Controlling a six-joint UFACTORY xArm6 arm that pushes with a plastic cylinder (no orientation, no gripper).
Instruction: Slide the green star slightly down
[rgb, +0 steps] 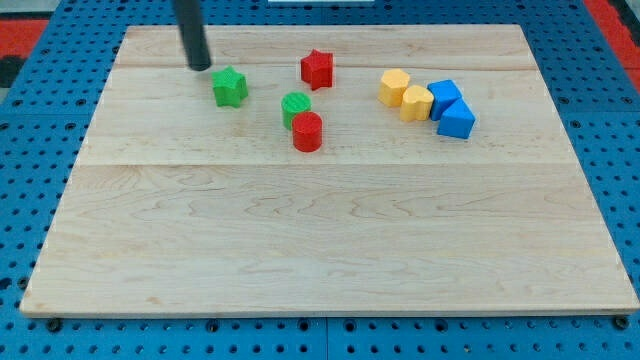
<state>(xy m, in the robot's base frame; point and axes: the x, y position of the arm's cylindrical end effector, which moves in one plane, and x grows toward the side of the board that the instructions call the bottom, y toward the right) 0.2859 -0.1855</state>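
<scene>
Eight small blocks lie on the pale wooden desk (330, 250): two green, two red, two yellow and two blue (one blue counted by shape only, since the pair touch). The arm carries no claw, only a straight dark rod cut off by the view's top edge, so nothing is grasped. The tip (200, 67) rests on the desk just up-left of the green star block (229, 87), a narrow gap apparently between them. Further right of the tip sit the red star block (317, 68), the green round block (296, 106) touching the red cylinder block (307, 132), then the yellow blocks (395, 87) (417, 103) and blue blocks (444, 97) (457, 120), shapes indistinct.
</scene>
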